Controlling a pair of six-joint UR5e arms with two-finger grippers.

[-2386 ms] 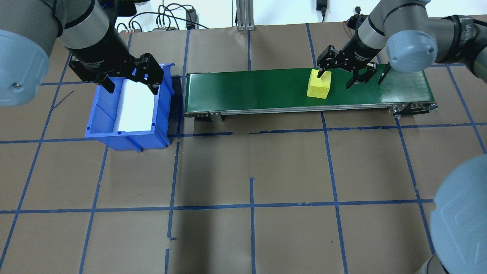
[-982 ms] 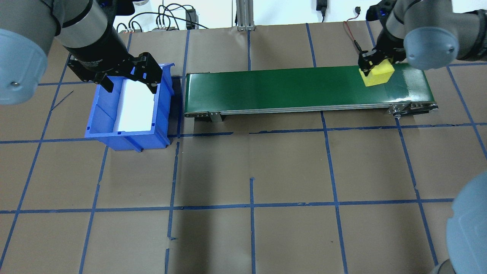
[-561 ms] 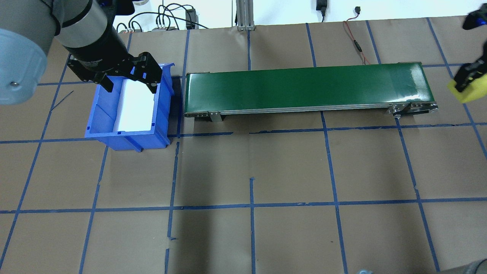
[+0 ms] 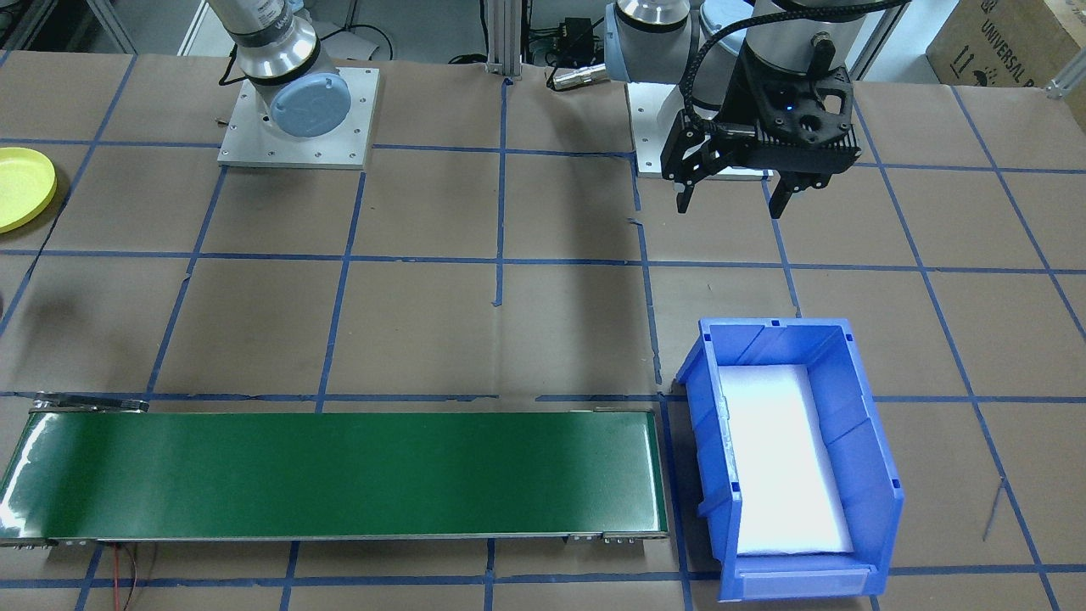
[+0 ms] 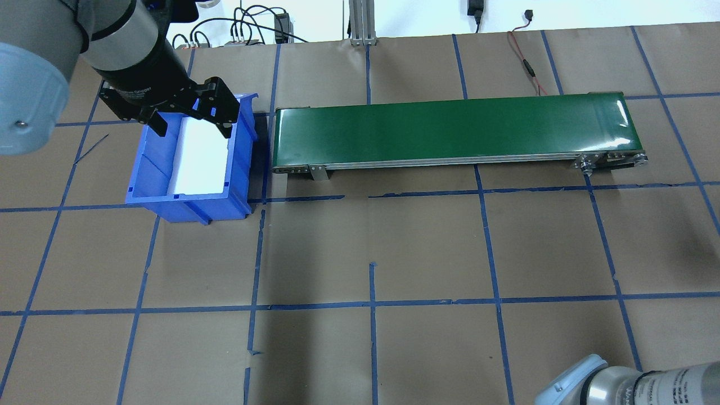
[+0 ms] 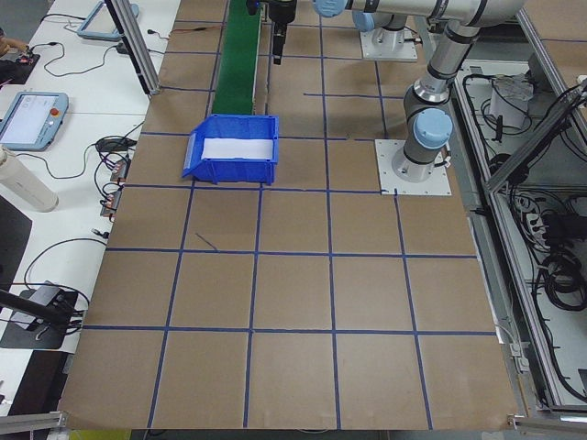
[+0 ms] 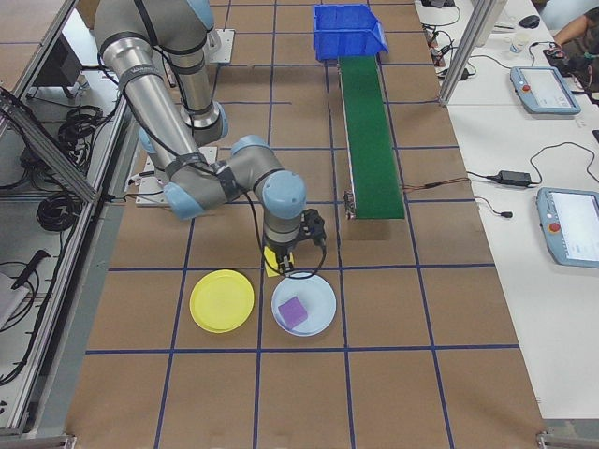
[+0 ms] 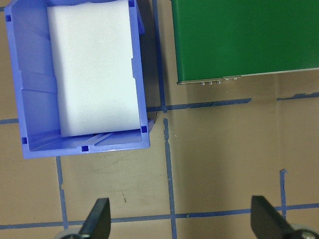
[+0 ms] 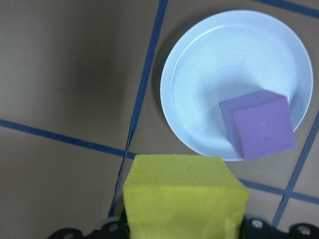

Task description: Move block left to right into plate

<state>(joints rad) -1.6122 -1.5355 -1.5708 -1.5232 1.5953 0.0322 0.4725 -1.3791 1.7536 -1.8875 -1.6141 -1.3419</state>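
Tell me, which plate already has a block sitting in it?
The pale blue plate does: a purple block lies in it. The yellow plate beside it is empty. The yellow block is held in the right tool.

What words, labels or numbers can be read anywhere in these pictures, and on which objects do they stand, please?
"UNIVERSAL R", cut off by the frame edge: printed on the brown cardboard box at the table's corner.
White lettering on the black wrist collar of the left arm: too blurred to read.
Dark lettering on the grey right arm segment: too blurred to read.
Screens of the grey handheld tablets: too small to read.
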